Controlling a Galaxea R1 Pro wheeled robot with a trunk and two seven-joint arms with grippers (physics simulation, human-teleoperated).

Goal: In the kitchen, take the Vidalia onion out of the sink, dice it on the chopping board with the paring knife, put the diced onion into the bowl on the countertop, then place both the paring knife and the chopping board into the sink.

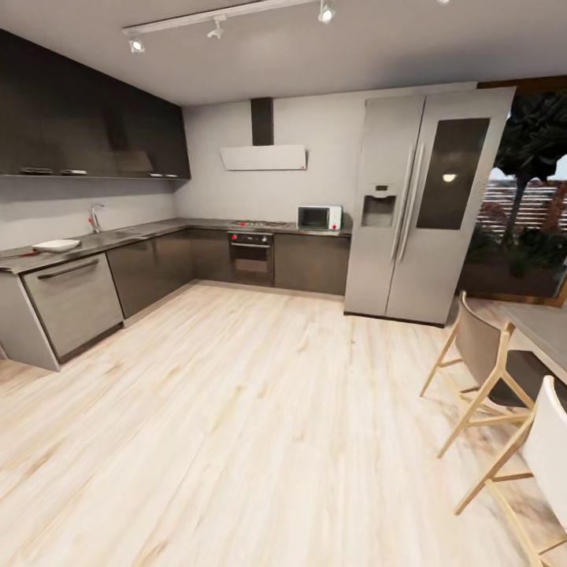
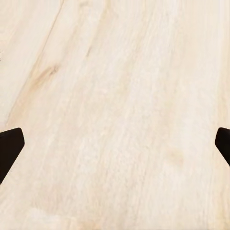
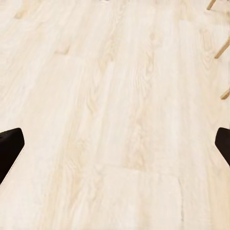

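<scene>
Standing out on the pale wood floor (image 1: pixel 260 425), well short of the kitchen run. Nothing handled yet; this reads as the approach leg.

Bench (image 1: pixel 157 230) runs along the left wall and turns the corner toward the oven (image 1: pixel 251 258). Tap (image 1: pixel 95 217) marks the sink (image 1: pixel 118 235); the basin itself is too shallow an angle to see into, so the onion is not visible from here. White bowl (image 1: pixel 56 245) sits on the bench near its near end. A thin dark-and-red shape lies at the bench's left edge, too small to tell whether it is board or knife.

Left gripper (image 2: pixel 115 143): fingers wide apart, holding nothing, floor beneath. Right gripper (image 3: pixel 115 143): same, spread and empty, chair legs (image 3: pixel 221 48) at the frame's corner.

Risks, as I judge them:
- Chairs (image 1: pixel 492 370) stand close on my right. A wide swing of base or right arm on the turn toward the sink could clip them.
- Driving in too fast or too square could bump my trunk or low-hanging arms into the cabinet fronts (image 1: pixel 75 299) under the bench.
- Stopping too near the bowl end would leave the sink a long reach away, and a sweeping arm could knock the bowl.
- Onion position unknown until I look down into the basin; committing a reach early would be a guess.
</scene>
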